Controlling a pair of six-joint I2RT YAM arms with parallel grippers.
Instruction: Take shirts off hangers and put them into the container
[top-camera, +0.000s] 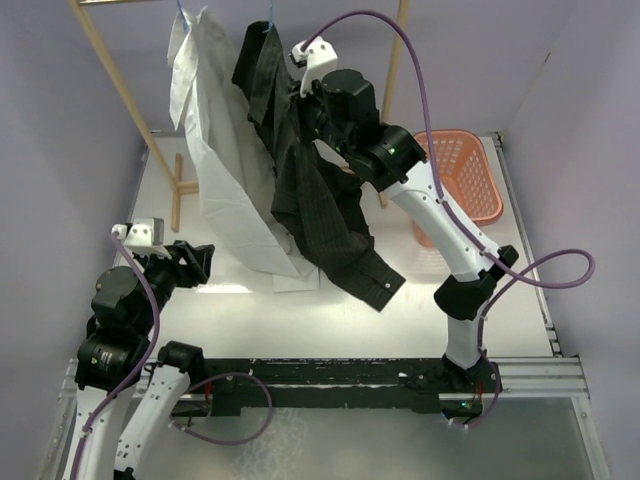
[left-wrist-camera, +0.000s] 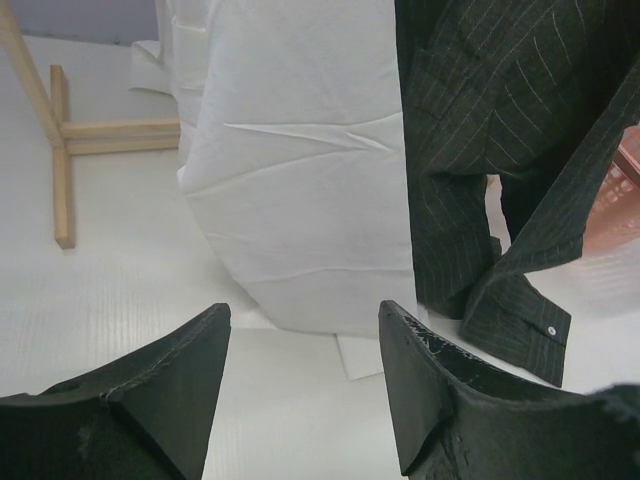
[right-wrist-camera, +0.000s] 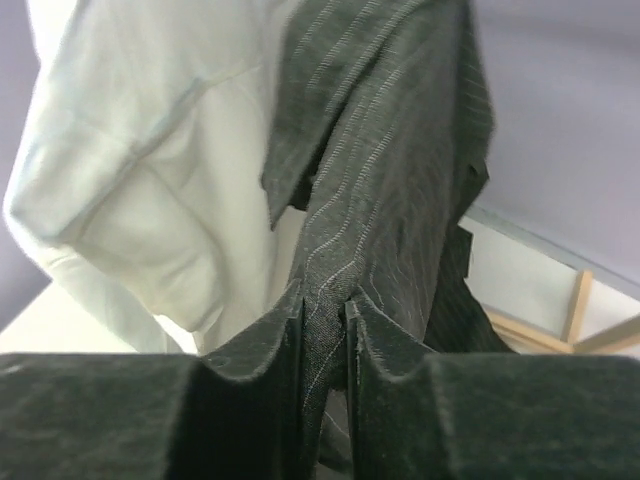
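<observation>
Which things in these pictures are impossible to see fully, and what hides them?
- Hangers: top view, only the blue hooks show, cut by the upper edge; the white shirt and black shirt cover the rest.
- Right hand: top view, at the end of the right arm, its black fingers blending into the black shirt; only its wrist view shows it pinching the black shirt.
- Basket: top view, the same arm covers its left side; its inside is unclear.

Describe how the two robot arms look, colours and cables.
The left arm and right arm have black joints and white links. A purple cable loops along each, a white camera mount caps each wrist. Each tool has black wedge fingers.
</observation>
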